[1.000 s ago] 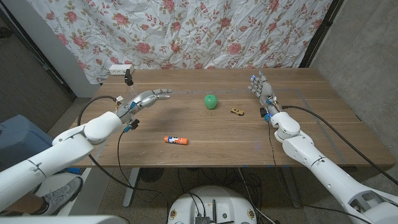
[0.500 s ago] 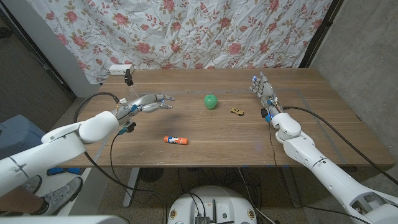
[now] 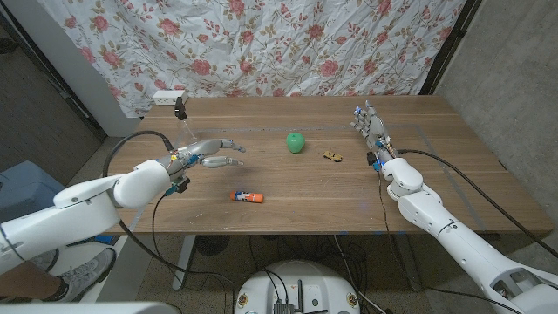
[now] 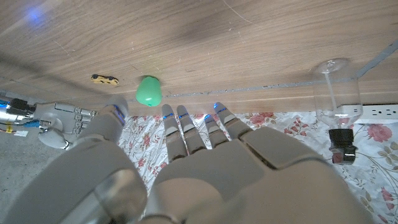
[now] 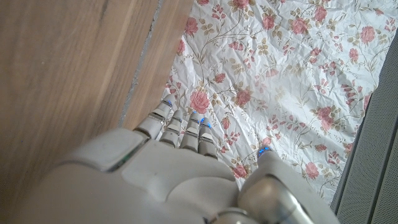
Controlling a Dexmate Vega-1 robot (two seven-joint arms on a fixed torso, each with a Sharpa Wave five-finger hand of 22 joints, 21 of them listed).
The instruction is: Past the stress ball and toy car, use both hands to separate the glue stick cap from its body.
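Glue stick (image 3: 248,197): capped, lying untouched near the table's (image 3: 288,209) front edge, closer than the green stress ball (image 3: 296,142) and toy car (image 3: 332,157). Left hand (image 3: 207,152): above the wood, fingers spread, empty. Right hand (image 3: 370,127): upright at the far right, fingers extended, empty. Grasping and pulling apart not yet begun.

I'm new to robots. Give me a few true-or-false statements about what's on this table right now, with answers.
1. The left hand holds the glue stick. False: it is open, apart from the stick lying on the table.
2. The green ball sits left of the toy car. True.
3. The right hand grips the car. False: it holds nothing.
4. The glue stick's cap is still on. True.
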